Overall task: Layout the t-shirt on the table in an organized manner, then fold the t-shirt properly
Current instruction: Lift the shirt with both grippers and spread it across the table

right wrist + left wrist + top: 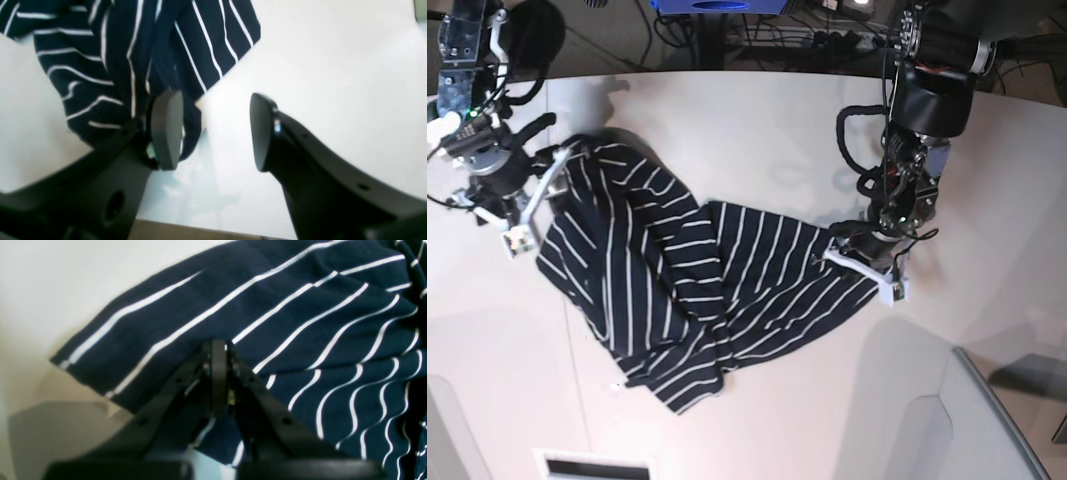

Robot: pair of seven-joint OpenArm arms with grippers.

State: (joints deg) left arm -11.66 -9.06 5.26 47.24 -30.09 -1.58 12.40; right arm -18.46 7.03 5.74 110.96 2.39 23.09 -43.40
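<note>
My left gripper (pixel 218 350) pinches the t-shirt (pixel 687 290) crumpled on the bench (pixel 757 130), while my right gripper (pixel 217 130) stands spread.

This looks like a robotics lab. A broad off-white counter (pixel 757 130) carries two black robot arms, and beyond the left end effector (pixel 864 262), past the counter's curved far edge, cables (pixel 827 40) tangle on a dark floor beside a blue piece of equipment (pixel 715 6). Behind the right end effector (pixel 527 205), more wiring hangs off the arm.
</note>
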